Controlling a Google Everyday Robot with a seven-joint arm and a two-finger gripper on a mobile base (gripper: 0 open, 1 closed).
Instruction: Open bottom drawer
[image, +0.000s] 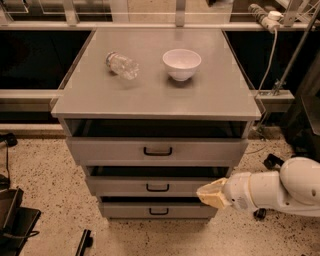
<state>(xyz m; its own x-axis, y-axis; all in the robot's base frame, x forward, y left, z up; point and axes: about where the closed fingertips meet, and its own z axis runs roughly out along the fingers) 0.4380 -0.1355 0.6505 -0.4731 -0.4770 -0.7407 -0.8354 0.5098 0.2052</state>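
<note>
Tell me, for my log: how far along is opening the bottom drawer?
Done: little; the bottom drawer looks barely out, with only a thin dark gap above its front. In hand: the gripper hangs by the drawer's right end, right of and above its handle, not on it. Left: reach the handle, grip, pull.

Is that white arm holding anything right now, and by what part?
Nothing visible: the gripper sits right of the bottom drawer's handle, not on it.
</note>
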